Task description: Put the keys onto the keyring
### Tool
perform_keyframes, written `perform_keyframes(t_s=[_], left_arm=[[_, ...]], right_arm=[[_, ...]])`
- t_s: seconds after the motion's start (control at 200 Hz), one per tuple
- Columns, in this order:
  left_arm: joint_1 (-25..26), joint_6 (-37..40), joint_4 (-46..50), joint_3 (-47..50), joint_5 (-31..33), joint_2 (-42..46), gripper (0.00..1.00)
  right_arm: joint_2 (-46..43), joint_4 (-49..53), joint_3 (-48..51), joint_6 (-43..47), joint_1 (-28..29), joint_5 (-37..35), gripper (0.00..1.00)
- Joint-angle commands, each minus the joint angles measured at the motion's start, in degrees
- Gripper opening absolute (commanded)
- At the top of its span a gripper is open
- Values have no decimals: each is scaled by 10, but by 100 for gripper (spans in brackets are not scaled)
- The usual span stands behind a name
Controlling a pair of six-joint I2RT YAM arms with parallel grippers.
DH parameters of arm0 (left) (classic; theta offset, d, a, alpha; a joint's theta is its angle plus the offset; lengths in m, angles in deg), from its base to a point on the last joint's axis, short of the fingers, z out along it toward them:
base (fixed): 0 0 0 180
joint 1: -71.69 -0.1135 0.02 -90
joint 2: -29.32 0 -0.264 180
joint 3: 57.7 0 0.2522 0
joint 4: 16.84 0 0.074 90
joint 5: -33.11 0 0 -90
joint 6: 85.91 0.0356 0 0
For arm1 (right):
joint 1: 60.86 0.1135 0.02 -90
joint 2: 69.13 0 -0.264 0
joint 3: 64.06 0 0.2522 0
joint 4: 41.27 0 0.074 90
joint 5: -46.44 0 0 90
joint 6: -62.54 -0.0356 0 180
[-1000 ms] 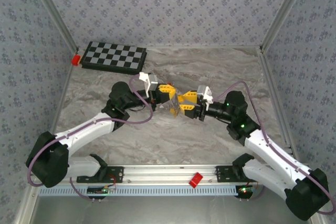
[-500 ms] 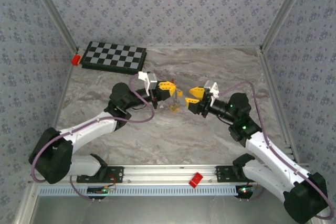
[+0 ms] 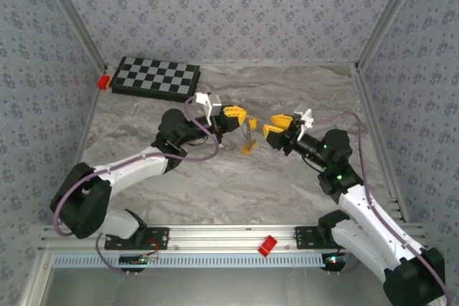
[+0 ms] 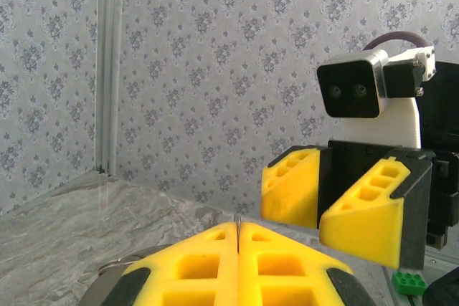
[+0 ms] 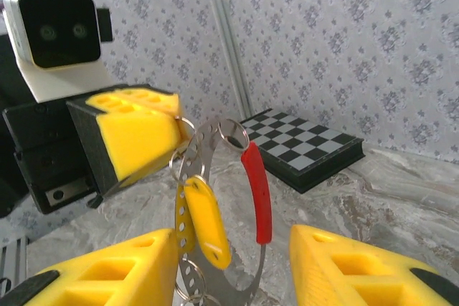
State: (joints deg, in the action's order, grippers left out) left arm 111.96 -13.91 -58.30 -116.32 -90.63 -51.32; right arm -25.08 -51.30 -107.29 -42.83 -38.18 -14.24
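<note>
The keyring [image 5: 215, 177] is a thin metal loop with a red-sleeved arc [image 5: 256, 191], and it hangs upright in the air. My left gripper [image 3: 241, 116] is shut on its top edge; a sliver of metal [image 4: 238, 220] shows between the closed yellow fingers [image 4: 208, 266]. One yellow-headed key [image 5: 206, 221] dangles on the loop from a small split ring, also seen from above [image 3: 248, 148]. My right gripper [image 5: 233, 274] is open just in front of the ring without touching it. It faces the left gripper across the loop [image 3: 273, 125].
A folded chessboard [image 3: 155, 77] lies at the back left with a red block [image 3: 103, 80] beside it. Another red block [image 3: 267, 246] sits on the front rail. A green brick [image 4: 409, 281] is at the table's right edge. Patterned walls enclose the marble table [image 3: 215, 184].
A second ago the two grippers were pressed together over the ring. The right gripper has backed off to the right, and the left has carried the hanging ring back and rightward.
</note>
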Motion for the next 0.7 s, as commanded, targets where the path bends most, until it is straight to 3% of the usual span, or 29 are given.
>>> perform_keyframes(t_s=[0.0, 0.495, 0.695], left_arm=[[4, -18, -71, -24, 2, -5, 0], [20, -49, -189, 15, 26, -31, 0], [19, -57, -195, 11, 9, -34, 0]], right_arm=[[-13, -23, -7, -35, -12, 6, 46], [41, -170, 5, -139, -30, 114, 46], [68, -189, 2, -146, -28, 123, 45]])
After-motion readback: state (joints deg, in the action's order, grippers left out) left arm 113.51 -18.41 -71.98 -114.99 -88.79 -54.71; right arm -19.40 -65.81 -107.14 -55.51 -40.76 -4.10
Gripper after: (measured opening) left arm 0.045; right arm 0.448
